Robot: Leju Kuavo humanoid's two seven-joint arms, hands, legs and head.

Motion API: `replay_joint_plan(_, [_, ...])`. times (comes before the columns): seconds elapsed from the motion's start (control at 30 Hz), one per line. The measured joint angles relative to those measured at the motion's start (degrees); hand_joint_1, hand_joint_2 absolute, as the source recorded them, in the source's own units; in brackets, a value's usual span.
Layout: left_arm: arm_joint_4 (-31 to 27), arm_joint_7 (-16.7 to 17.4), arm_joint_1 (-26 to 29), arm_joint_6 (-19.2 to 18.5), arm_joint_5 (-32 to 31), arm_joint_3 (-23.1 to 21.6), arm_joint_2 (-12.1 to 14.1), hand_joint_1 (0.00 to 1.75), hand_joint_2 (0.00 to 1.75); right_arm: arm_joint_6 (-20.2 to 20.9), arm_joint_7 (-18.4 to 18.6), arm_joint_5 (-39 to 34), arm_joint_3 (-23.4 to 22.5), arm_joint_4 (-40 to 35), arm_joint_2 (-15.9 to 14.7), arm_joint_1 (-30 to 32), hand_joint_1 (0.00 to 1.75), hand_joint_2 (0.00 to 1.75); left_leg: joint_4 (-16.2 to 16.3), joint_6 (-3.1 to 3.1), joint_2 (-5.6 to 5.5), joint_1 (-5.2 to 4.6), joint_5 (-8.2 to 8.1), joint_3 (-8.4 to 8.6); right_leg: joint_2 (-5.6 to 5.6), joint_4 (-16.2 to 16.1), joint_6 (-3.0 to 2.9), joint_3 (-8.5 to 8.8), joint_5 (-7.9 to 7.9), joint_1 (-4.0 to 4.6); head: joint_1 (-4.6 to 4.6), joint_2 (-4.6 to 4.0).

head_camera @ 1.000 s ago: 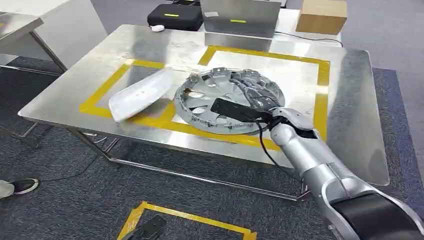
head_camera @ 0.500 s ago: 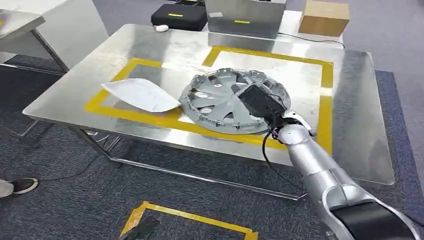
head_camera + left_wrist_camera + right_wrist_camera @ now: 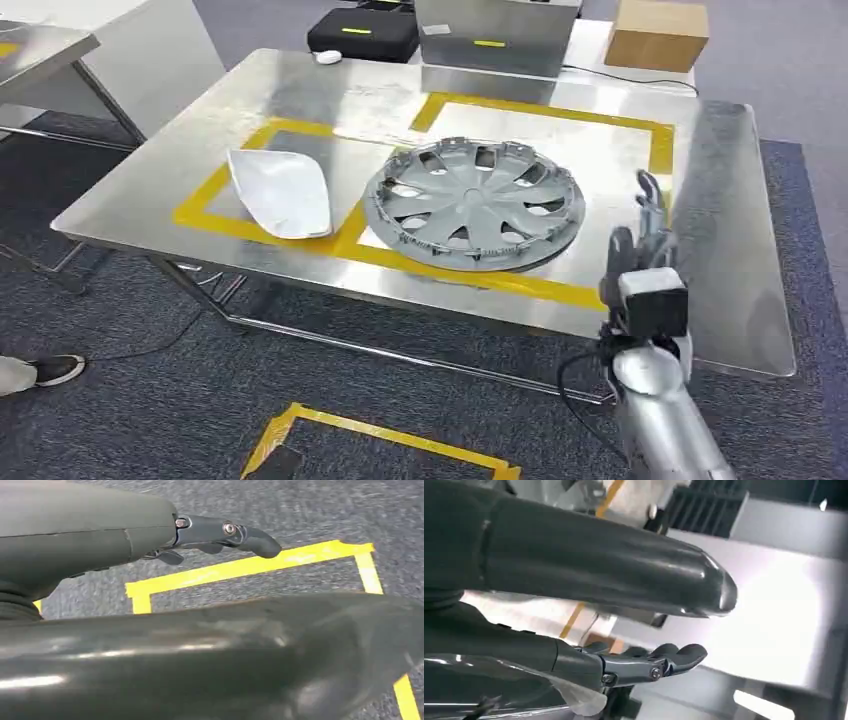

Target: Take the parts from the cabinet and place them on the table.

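Nearest the camera in the head view, yellow floor tape [image 3: 380, 437] marks a rectangle on the grey carpet [image 3: 150, 400], and a shoe [image 3: 40, 371] of a person shows at the left edge. The silver right arm [image 3: 665, 430] rises from the lower right; its right hand [image 3: 645, 250] stands upright with fingers extended and apart, holding nothing, above the near right part of the steel table [image 3: 735, 300] and apart from the parts. In the right wrist view the thumb [image 3: 624, 575] and the darker fingers [image 3: 664, 662] are spread with nothing between them.

In the left wrist view the left hand [image 3: 150, 535] hangs over the carpet and another corner of yellow tape; its fingers [image 3: 235, 532] are stretched out, released, grasping nothing.

On the table, the grey wheel cover [image 3: 475, 203] lies flat, face down, inside the larger yellow-taped rectangle, its near rim overlapping the tape. Just beside it, to the left, the white curved panel [image 3: 282, 192] lies within the smaller taped rectangle, its near end on the tape; the two parts are close, and contact between them cannot be judged.

Beyond the table stand a black case [image 3: 362, 32], a small white object [image 3: 327, 57] beside it, a grey metal box [image 3: 497, 35] and a cardboard box [image 3: 656, 34]. A second steel table [image 3: 40, 45] shows at the far left.
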Motion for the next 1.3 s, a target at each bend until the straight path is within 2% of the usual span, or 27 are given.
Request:
replay_joint_plan(0.07, [0.00, -0.72, 0.76, 0.37, 0.81, 0.87, 0.13, 0.00, 0.00, -1.92, -2.25, -0.31, -0.77, -4.68, -0.13, 5.74, 0.00, 0.00, 2.64, -0.75, 0.43, 0.08, -3.44, -0.77, -0.25, -0.30, -0.57, 0.15, 0.28, -0.35, -0.46, 0.00])
replay_joint_plan(0.17, [0.04, -1.79, 1.68, 0.94, 1.70, 2.08, 0.20, 0.00, 0.00, -4.89, -5.00, -0.70, -2.78, -11.08, -0.15, 15.16, 0.00, 0.00, 15.42, -1.44, 0.48, 0.47, -10.55, -4.76, -0.76, -0.25, -0.78, -0.06, 0.30, -0.32, -0.55, 0.00])
replay_joint_plan(0.2, [0.07, -1.86, 1.99, 1.00, 1.79, 2.34, 0.22, 0.00, 0.00, -5.30, -5.43, -0.70, -3.39, -12.71, -0.17, 17.23, 0.00, 0.00, 17.02, -1.52, 0.51, 0.51, -10.99, -4.89, -0.78, -0.22, -0.90, -0.27, 0.41, -0.32, -0.52, 0.00])
replay_joint_plan(0.27, [0.09, -2.16, 2.23, 1.03, 1.90, 2.67, 0.24, 0.00, 0.00, -6.09, -5.80, -0.77, -4.17, -14.90, -0.17, 19.79, 0.00, 0.00, 12.76, -1.46, 0.53, 0.64, -8.51, -1.79, -0.61, -0.10, -0.87, -0.80, 0.85, -0.33, -0.55, 0.00])
replay_joint_plan(0.33, [0.09, -2.97, 2.03, 1.05, 2.25, 3.21, 0.24, 0.00, 0.00, -7.70, -6.72, -2.09, -5.26, -17.81, -0.15, 22.48, 0.00, 0.00, 1.38, -1.06, 0.53, 0.66, -4.60, 5.07, -0.42, -0.04, -0.39, -1.12, 1.37, -0.35, -0.57, 0.00])
replay_joint_plan(0.37, [0.07, -3.28, 1.87, 1.05, 2.27, 3.39, 0.22, 0.00, 0.00, -8.36, -7.03, -3.00, -5.86, -19.10, -0.11, 23.77, 0.00, 0.00, -1.84, -0.88, 0.50, 0.44, -5.23, 6.55, -0.49, 0.06, -0.05, -1.25, 1.56, -0.06, -0.57, 0.00])
replay_joint_plan(0.47, [0.09, -3.67, 2.18, 1.11, 2.32, 3.58, 0.07, 0.00, 0.00, -9.17, -7.38, -4.72, -7.69, -22.04, -0.11, 26.23, 0.00, 0.00, -1.34, 0.01, 0.42, -0.02, -4.21, 5.97, -0.49, -0.17, 1.12, -1.29, 2.48, -0.30, -0.37, 0.00])
replay_joint_plan(0.53, [0.11, -3.69, 2.27, 1.14, 2.55, 3.76, -0.09, 0.00, 0.00, -9.50, -7.49, -5.33, -9.19, -23.33, -0.02, 28.28, 0.00, 0.00, -2.07, 1.18, 0.76, 0.31, -2.82, 5.39, -0.35, 0.04, 1.83, -1.60, 2.35, -0.62, -0.39, 0.00])
replay_joint_plan(0.57, [0.11, -3.69, 2.21, 1.18, 2.80, 3.91, -0.09, 0.00, 0.00, -9.58, -7.49, -5.40, -10.19, -23.38, 0.20, 29.20, 0.00, 0.00, -2.11, 1.61, 0.87, 0.25, -2.33, 4.82, -0.20, 1.49, 1.94, -2.56, -0.26, -0.55, -0.24, 0.00])
replay_joint_plan(0.6, [0.11, -3.72, 2.20, 1.27, 2.88, 4.08, -0.11, 0.00, 0.00, -9.56, -7.27, -5.47, -11.66, -23.31, 0.76, 30.05, 0.00, 0.00, -2.09, 2.04, 0.88, 0.25, -1.90, 4.22, -0.07, 5.00, 1.97, -3.67, -3.92, -0.47, 0.02, 0.00])
replay_joint_plan(0.63, [0.11, -3.72, 2.28, 1.33, 3.02, 4.35, -0.18, 0.00, 0.00, -9.41, -7.16, -5.44, -13.16, -23.11, 1.36, 30.77, 0.00, 0.00, -2.08, 2.03, 0.89, 0.16, -1.42, 3.42, -0.03, 9.24, 2.07, -4.70, -7.12, -0.46, 0.18, 0.00])
replay_joint_plan(0.67, [0.11, -3.72, 2.42, 1.44, 3.54, 4.74, -0.28, 0.00, 0.00, -8.46, -6.94, -4.98, -15.09, -22.24, 2.19, 31.41, 0.00, 0.00, -2.05, 2.09, 0.94, 0.01, -0.82, 2.73, -0.04, 13.50, 2.19, -5.63, -9.63, -0.45, 0.11, 0.00])
replay_joint_plan(0.7, [0.11, -3.72, 2.54, 1.51, 4.07, 5.14, -0.35, 0.00, 0.00, -6.91, -6.63, -4.06, -17.16, -20.57, 3.09, 31.73, 0.00, 0.00, -1.99, 2.05, 1.03, -0.13, -0.20, 1.93, -0.02, 16.36, 2.23, -5.84, -10.35, -0.39, 0.18, 0.00])
replay_joint_plan(0.73, [0.11, -3.72, 2.64, 1.72, 4.76, 5.61, -0.44, 0.00, 0.00, -4.42, -6.39, -2.68, -20.33, -17.69, 4.41, 31.75, 0.00, 0.00, -1.98, 2.04, 1.17, -0.23, 0.34, 1.20, -0.03, 16.77, 2.14, -4.89, -9.13, -0.39, 0.18, 0.00])
replay_joint_plan(0.77, [0.11, -3.74, 2.65, 1.90, 5.29, 6.19, -0.57, 0.00, 0.00, -2.30, -6.20, -1.53, -23.20, -14.90, 5.54, 31.63, 0.00, 0.00, -1.91, 1.99, 1.20, -0.37, 0.88, 0.50, -0.05, 14.82, 1.95, -2.74, -6.90, -0.38, 0.13, 0.00])
replay_joint_plan(0.83, [0.11, -3.78, 2.66, 2.10, 5.99, 7.21, -0.83, 0.00, 0.00, 1.33, -6.70, -0.26, -29.37, -8.92, 7.48, 30.77, 0.00, 0.00, -1.81, 1.76, 1.09, -0.49, 1.80, -0.64, -0.03, 6.03, 1.33, 3.97, -3.66, -0.30, 0.15, 0.00])
replay_joint_plan(0.87, [0.11, -3.80, 2.62, 2.16, 6.32, 7.80, -1.03, 0.00, 0.00, 2.17, -6.77, -0.13, -32.68, -5.75, 8.57, 30.12, 0.00, 0.00, -1.58, 1.45, 0.98, -0.62, 2.27, -0.64, 0.02, 0.18, 0.91, 8.30, -4.73, -0.24, 0.13, 0.00])
replay_joint_plan(0.9, [0.11, -3.80, 2.74, 2.23, 6.68, 8.26, -1.24, 0.00, 0.00, 2.89, -6.77, 0.02, -35.56, -2.04, 9.39, 29.02, 0.00, 0.00, -1.38, 1.13, 0.98, -0.91, 2.64, -0.95, 0.05, -3.91, 0.80, 11.10, -5.67, -0.05, 0.14, 0.00])
replay_joint_plan(0.93, [0.11, -3.80, 2.83, 2.32, 6.99, 8.74, -1.36, 0.00, 0.00, 3.71, -6.72, 0.35, -37.95, 1.42, 9.86, 28.04, 0.00, 0.00, -1.45, 0.82, 1.06, -0.83, 3.26, -0.89, 0.04, -3.60, 0.63, 9.78, -5.56, 0.08, 0.02, 0.00])
replay_joint_plan(1.0, [0.11, -3.78, 2.80, 2.49, 7.21, 9.72, -1.77, 0.00, 0.00, 5.17, -6.94, 1.29, -43.33, 8.09, 10.84, 26.80, 0.00, 0.00, -1.58, 0.19, 1.02, -0.56, 3.92, -1.00, -0.09, -3.46, 0.13, 9.53, -5.20, 0.40, 0.37, 0.02])
replay_joint_plan(1.03, [0.11, -3.78, 3.04, 2.62, 7.34, 10.14, -1.79, 0.00, 0.00, 5.37, -7.14, 1.46, -45.91, 10.80, 11.50, 26.50, 0.00, 0.00, -1.40, -0.21, 0.88, -0.51, 3.76, -1.23, -0.48, -3.72, -0.55, 8.98, -4.42, -0.02, 0.50, 0.02])
replay_joint_plan(1.1, [0.11, -3.65, 3.44, 2.88, 7.52, 10.77, -2.01, 0.00, 0.00, 6.18, -6.90, 2.34, -48.94, 14.70, 12.22, 25.50, 0.00, 0.00, 2.46, -1.01, 0.96, -0.21, -2.82, -2.30, -0.67, -3.68, -1.68, 7.66, -3.18, 0.02, 0.20, 0.00])
replay_joint_plan(1.13, [0.11, -3.56, 3.41, 3.02, 7.67, 11.10, -2.05, 0.00, 0.00, 6.57, -6.35, 3.30, -50.47, 17.16, 12.44, 24.63, 0.00, 0.00, 6.99, -1.35, 0.96, -0.11, -6.81, -3.12, -0.64, -3.65, -1.70, 6.82, -2.48, 0.08, 0.15, 0.00])
replay_joint_plan(1.17, [0.11, -3.50, 3.31, 3.06, 7.67, 11.34, -2.10, 0.00, 0.00, 6.88, -5.58, 4.60, -52.44, 20.31, 12.64, 23.83, 0.00, 0.00, 11.33, -1.55, 0.96, -0.09, -9.35, -3.79, -0.69, -3.54, -1.69, 5.96, -1.86, 0.14, 0.18, 0.00])
replay_joint_plan(1.2, [0.11, -3.50, 3.29, 3.08, 7.69, 11.86, -2.16, 0.00, 0.00, 6.92, -5.17, 6.88, -54.62, 23.58, 12.81, 22.93, 0.00, 0.00, 14.85, -1.68, 0.96, -0.08, -10.50, -3.99, -0.77, -3.33, -1.66, 5.15, -1.28, 0.17, 0.15, 0.00])
replay_joint_plan(1.23, [0.11, -3.50, 3.25, 3.08, 7.69, 12.22, -2.25, 0.00, 0.00, 6.92, -4.84, 9.26, -56.93, 26.84, 12.98, 21.87, 0.00, 0.00, 16.35, -1.72, 0.96, -0.08, -9.79, -3.52, -0.93, -3.01, -1.62, 4.76, -0.73, 0.19, 0.20, 0.02])
replay_joint_plan(1.3, [0.11, -3.47, 3.30, 3.12, 7.69, 12.59, -2.40, 0.00, 0.00, 6.87, -4.89, 12.42, -60.79, 31.63, 13.16, 20.31, 0.00, 0.00, 12.92, -1.51, 0.96, -0.08, -5.39, 0.18, -1.07, -2.10, -1.46, 2.71, 0.17, 0.21, 0.15, 0.00])
